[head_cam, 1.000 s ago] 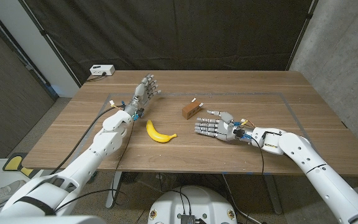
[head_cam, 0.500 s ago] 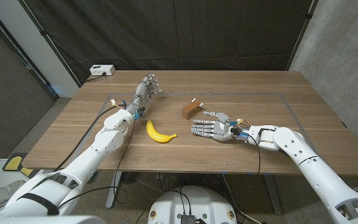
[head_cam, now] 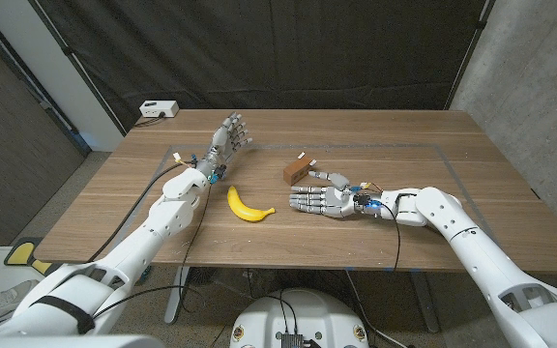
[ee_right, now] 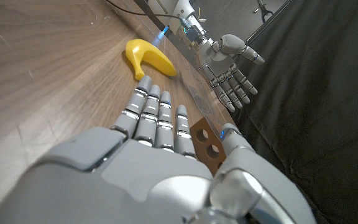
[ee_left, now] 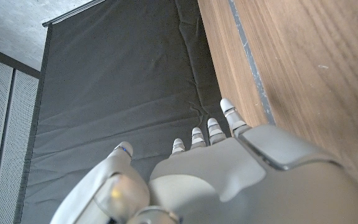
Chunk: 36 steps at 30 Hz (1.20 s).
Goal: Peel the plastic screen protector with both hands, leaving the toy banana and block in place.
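Grey tape marks out an area on the table — we grip nothing yet. Our left hand (head_cam: 226, 137) hovers beyond the toy banana (head_cam: 248, 205), fingers apart; our right hand (head_cam: 324, 199), fingers spread, lies beside the block (head_cam: 297, 169).

No legible text, label or number on anything

Table (head_cam: 472, 217): wood, brown grain, matt, marked with a thin line of grey tape. Toy banana (head_cam: 248, 205): smooth yellow plastic with a slight gloss. Block (head_cam: 297, 170): brown, matt, bored with round holes. Left hand (head_cam: 226, 138) and right hand (head_cam: 323, 200): smooth grey plastic shells with metallic finger segments. Backdrop (head_cam: 288, 53): black creased cloth.
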Each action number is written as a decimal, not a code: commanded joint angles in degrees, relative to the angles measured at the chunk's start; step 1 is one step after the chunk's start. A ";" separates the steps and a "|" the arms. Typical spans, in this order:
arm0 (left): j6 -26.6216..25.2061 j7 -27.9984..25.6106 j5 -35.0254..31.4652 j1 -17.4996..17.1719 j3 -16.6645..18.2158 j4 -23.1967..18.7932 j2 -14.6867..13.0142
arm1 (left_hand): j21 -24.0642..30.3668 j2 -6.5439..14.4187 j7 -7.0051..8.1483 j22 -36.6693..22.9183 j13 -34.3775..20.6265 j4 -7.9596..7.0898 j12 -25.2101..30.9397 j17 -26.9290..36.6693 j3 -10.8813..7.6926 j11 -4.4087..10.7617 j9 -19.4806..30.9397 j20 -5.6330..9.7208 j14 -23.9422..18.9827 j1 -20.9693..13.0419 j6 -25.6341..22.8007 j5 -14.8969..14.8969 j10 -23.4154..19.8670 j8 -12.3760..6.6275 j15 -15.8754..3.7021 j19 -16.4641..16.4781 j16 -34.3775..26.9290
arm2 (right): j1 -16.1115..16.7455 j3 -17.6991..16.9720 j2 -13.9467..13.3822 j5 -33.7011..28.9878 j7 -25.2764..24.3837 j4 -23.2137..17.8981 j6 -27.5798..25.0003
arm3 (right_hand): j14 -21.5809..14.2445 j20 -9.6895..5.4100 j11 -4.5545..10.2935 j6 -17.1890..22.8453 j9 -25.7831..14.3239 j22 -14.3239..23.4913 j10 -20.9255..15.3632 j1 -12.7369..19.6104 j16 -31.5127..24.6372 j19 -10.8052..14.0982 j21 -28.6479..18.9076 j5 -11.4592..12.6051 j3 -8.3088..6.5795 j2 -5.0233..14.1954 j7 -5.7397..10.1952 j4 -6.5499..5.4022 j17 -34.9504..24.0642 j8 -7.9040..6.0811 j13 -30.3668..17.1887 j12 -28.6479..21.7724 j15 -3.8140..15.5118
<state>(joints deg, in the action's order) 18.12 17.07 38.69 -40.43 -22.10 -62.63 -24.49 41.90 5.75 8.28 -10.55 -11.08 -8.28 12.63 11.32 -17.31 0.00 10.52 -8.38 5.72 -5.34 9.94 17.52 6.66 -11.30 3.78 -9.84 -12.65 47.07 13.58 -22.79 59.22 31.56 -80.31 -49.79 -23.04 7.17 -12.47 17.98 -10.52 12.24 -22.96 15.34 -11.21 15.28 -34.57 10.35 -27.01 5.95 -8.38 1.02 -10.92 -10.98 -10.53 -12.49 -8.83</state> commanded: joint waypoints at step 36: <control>3.71 5.48 1.77 5.04 0.11 9.81 3.86 | -0.44 -0.31 0.38 -0.33 -0.09 0.26 -0.04 0.22 0.33 -0.27 0.18 -0.58 -0.44 -0.94 0.76 -0.16 -0.67 0.01 -0.08 -7.35 0.13 | -6.11 -4.76 11.89 -11.14 -10.32 5.79 -10.78 | -19.46 -3.90 4.84 15.22 -0.29 2.71 -16.04 18.08 -5.74 15.88 -12.77 -0.04 -4.39 3.31 1.04 8.83 -0.81 -3.90 -0.30 -2.68 8.82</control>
<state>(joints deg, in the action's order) 21.71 22.11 40.55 -35.67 -21.71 -52.76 -20.92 41.47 5.52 8.28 -10.82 -11.06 -8.04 12.64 11.32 -17.07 0.01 10.52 -8.38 5.51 -5.56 9.94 17.52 6.03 -11.30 3.58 -9.84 -12.64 35.21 16.10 -15.17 47.86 37.16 -66.97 -57.78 -40.13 4.96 -8.32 30.76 -10.51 14.24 -36.59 31.52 -15.84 30.98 -46.00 10.35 -30.63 9.05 -8.21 9.97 -11.22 -14.21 -10.64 -14.63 -1.24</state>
